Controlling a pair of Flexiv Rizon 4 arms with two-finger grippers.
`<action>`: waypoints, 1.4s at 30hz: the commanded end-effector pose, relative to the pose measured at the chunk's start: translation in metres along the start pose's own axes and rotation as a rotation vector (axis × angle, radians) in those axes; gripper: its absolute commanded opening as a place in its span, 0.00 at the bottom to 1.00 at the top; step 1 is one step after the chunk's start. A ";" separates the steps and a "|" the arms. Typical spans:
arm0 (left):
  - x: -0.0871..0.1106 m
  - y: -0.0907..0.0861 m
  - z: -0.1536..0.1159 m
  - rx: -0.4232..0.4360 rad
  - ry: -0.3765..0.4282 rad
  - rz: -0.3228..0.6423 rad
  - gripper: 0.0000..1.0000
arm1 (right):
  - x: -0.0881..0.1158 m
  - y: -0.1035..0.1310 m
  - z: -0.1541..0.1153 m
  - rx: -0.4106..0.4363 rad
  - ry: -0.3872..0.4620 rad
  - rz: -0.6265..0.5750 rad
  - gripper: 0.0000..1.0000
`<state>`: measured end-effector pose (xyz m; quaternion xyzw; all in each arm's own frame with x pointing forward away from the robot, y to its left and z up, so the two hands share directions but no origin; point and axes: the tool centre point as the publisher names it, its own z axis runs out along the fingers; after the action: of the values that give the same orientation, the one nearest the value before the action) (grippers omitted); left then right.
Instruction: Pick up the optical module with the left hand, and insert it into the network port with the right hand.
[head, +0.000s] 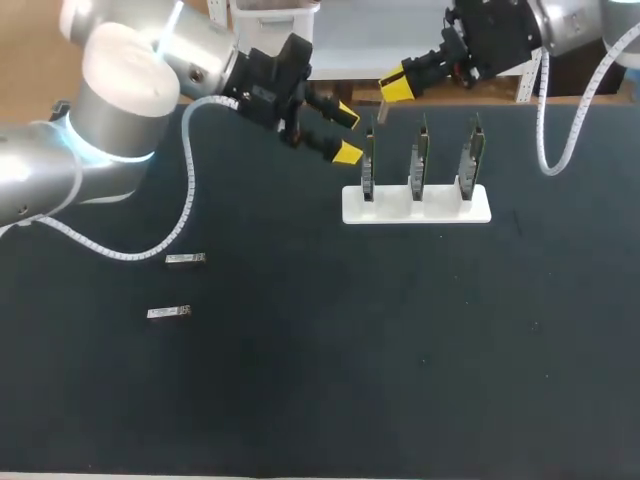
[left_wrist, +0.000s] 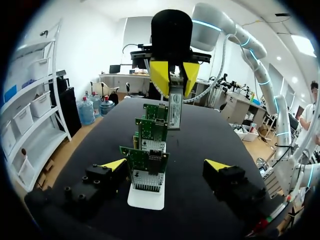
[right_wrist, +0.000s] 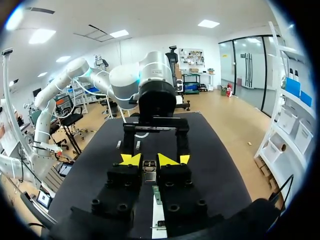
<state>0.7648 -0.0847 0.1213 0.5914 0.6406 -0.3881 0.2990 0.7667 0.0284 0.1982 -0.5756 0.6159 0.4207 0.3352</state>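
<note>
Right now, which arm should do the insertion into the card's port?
Right. The right gripper is shut on the optical module, held close above the network cards in their white stand. The left gripper is open and empty beside them.

Upper middle is crowded: three upright cards (head: 420, 160) on a white stand (head: 440, 212), left gripper (head: 347, 133) spread just left of them, right gripper (head: 395, 90) holding an optical module (head: 382, 110) above. Two spare modules (head: 185, 259) lie mid-left; table (head: 450, 350) lower right lies open.

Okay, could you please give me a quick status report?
Left gripper open, empty, beside the white stand. Right gripper shut on small silver optical module, close to the upright green circuit boards. Nothing seen in the way.
</note>
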 end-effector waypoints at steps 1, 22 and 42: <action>0.000 0.001 0.001 -0.001 0.006 -0.007 1.00 | 0.001 0.002 0.000 0.002 -0.003 -0.003 0.00; 0.006 0.001 0.001 0.011 0.028 -0.006 1.00 | 0.001 0.002 0.001 -0.003 0.006 -0.005 0.00; 0.012 -0.008 0.005 0.033 0.049 -0.005 1.00 | 0.001 0.003 0.004 -0.007 0.011 -0.005 0.00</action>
<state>0.7540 -0.0822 0.1097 0.6031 0.6422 -0.3847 0.2755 0.7640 0.0308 0.1962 -0.5805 0.6144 0.4197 0.3306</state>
